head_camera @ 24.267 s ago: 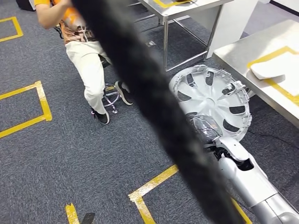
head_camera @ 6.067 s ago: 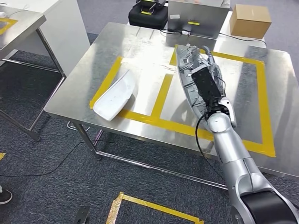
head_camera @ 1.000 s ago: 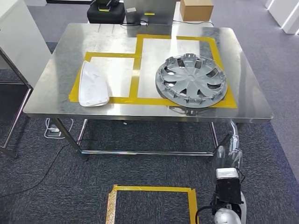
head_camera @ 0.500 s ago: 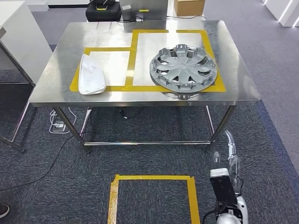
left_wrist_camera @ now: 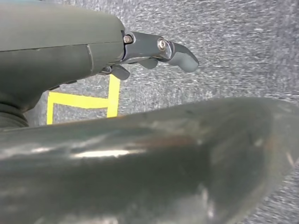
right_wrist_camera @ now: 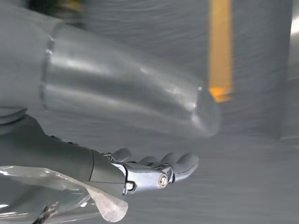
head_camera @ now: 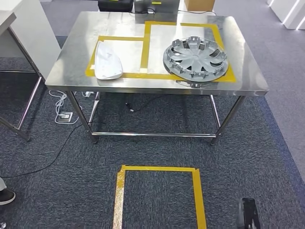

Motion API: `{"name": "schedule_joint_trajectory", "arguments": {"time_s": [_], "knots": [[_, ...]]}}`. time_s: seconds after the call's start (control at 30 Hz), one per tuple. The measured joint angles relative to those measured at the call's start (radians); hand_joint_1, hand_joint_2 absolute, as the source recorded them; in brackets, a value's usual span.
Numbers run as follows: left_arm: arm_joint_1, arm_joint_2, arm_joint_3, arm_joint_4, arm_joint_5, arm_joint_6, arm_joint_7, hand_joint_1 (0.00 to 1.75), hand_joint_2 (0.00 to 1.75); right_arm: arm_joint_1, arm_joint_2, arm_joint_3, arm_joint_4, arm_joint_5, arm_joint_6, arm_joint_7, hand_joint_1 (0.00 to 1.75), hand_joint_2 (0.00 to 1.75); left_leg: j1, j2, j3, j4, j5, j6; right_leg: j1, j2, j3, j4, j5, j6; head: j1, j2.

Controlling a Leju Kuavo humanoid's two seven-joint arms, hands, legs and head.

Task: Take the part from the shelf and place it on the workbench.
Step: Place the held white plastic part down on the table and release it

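Note:
The silver hubcap (head_camera: 196, 58) lies flat inside the yellow-taped frame on the right part of the steel workbench (head_camera: 248, 76). No hand touches it. My right hand (head_camera: 247, 213) hangs low at the bottom right, well short of the bench and over the carpet. In the right wrist view the right hand (right_wrist_camera: 155, 170) has its fingers stretched out and holds nothing. My left hand (left_wrist_camera: 155, 49) also hangs over the carpet with straight fingers and nothing in it.
A white curved part (head_camera: 107, 62) lies in the left taped frame on the bench. A yellow tape square (head_camera: 158, 168) marks the carpet before the bench. A cable and power strip (head_camera: 65, 116) lie under its left end. Another table (head_camera: 21, 28) stands at left; a person's shoe (head_camera: 5, 195) is at the left edge.
The whole picture has shifted, so the camera moved. My right arm has sunk toward the bottom edge. The hubcap stays where it lay on the bench.

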Motion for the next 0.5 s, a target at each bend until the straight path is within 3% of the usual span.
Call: {"name": "schedule_joint_trajectory", "arguments": {"time_s": [0.03, 0.1, 0.17, 0.2, 0.27, 0.3, 0.37, 0.4, 0.43, 0.47, 0.5], "knots": [[-0.001, 0.000, 0.003, 0.000, 0.004, -0.005, -0.002, 0.00, 0.00, -0.013, 0.005, -0.033, 0.064, 0.001, 0.000, 0.023, 0.00, 0.00, -0.002, 0.000, -0.016, 0.001, 0.013, -0.001, 0.001, 0.000, 0.032, -0.019, 0.034, -0.005, 0.000, 0.000], [-0.003, -0.001, 0.010, 0.000, 0.012, -0.015, -0.008, 0.00, 0.00, -0.037, 0.016, -0.077, 0.165, 0.015, -0.013, 0.077, 0.00, 0.00, -0.007, 0.001, -0.038, 0.003, 0.035, -0.006, 0.006, 0.001, 0.149, -0.149, 0.069, -0.017, 0.001, 0.000], [-0.006, -0.002, 0.013, 0.000, 0.011, -0.022, -0.012, 0.00, 0.00, -0.061, 0.031, -0.096, 0.237, 0.048, -0.042, 0.147, 0.00, 0.00, -0.011, 0.005, -0.049, 0.007, 0.056, -0.014, 0.011, 0.002, 0.252, -0.299, 0.042, -0.028, 0.000, 0.000], [-0.007, -0.002, 0.013, 0.000, 0.009, -0.022, -0.009, 0.00, 0.00, -0.069, 0.038, -0.098, 0.266, 0.073, -0.060, 0.187, 0.00, 0.00, -0.011, 0.006, -0.053, 0.007, 0.067, -0.018, 0.014, 0.002, 0.276, -0.339, 0.030, -0.032, 0.000, 0.000], [-0.006, -0.002, 0.015, 0.000, 0.003, -0.020, 0.001, 0.00, 0.00, -0.076, 0.053, -0.096, 0.315, 0.127, -0.092, 0.268, 0.00, 0.00, -0.010, 0.005, -0.059, 0.007, 0.078, -0.028, 0.014, -0.003, 0.266, -0.351, 0.035, -0.044, -0.001, 0.000], [-0.003, -0.001, 0.016, 0.000, 0.001, -0.019, 0.007, 0.00, 0.00, -0.078, 0.058, -0.093, 0.334, 0.149, -0.103, 0.300, 0.00, 0.00, -0.009, 0.002, -0.065, 0.018, 0.058, -0.035, 0.012, -0.006, 0.256, -0.351, 0.046, -0.053, -0.001, 0.000], [0.004, 0.001, 0.019, 0.001, -0.002, -0.018, 0.014, 0.00, 0.00, -0.080, 0.065, -0.087, 0.363, 0.175, -0.113, 0.336, 0.00, 0.00, -0.004, -0.004, -0.081, 0.092, -0.040, -0.049, 0.010, -0.010, 0.228, -0.350, 0.071, -0.066, -0.005, 0.000], [0.006, 0.002, 0.021, 0.001, -0.003, -0.017, 0.017, 0.00, 0.00, -0.082, 0.066, -0.085, 0.373, 0.184, -0.115, 0.347, 0.00, 0.00, -0.001, -0.005, -0.090, 0.154, -0.098, -0.054, 0.010, -0.010, 0.212, -0.347, 0.084, -0.069, -0.007, 0.000], [0.007, 0.003, 0.023, 0.001, -0.004, -0.017, 0.019, 0.00, 0.00, -0.084, 0.068, -0.081, 0.383, 0.193, -0.114, 0.361, 0.00, 0.00, 0.001, -0.005, -0.095, 0.220, -0.137, -0.058, 0.011, -0.011, 0.196, -0.343, 0.094, -0.069, -0.009, 0.000], [0.006, 0.005, 0.025, 0.001, -0.004, -0.016, 0.022, 0.00, 0.00, -0.086, 0.070, -0.076, 0.392, 0.204, -0.112, 0.377, 0.00, 0.00, 0.003, -0.005, -0.094, 0.270, -0.147, -0.061, 0.011, -0.012, 0.179, -0.336, 0.104, -0.069, -0.009, 0.000], [0.006, 0.006, 0.027, 0.001, -0.004, -0.015, 0.026, 0.00, 0.00, -0.087, 0.072, -0.070, 0.400, 0.213, -0.108, 0.395, 0.00, 0.00, 0.005, -0.005, -0.083, 0.295, -0.132, -0.063, 0.011, -0.013, 0.160, -0.329, 0.113, -0.067, -0.009, 0.000]]}}
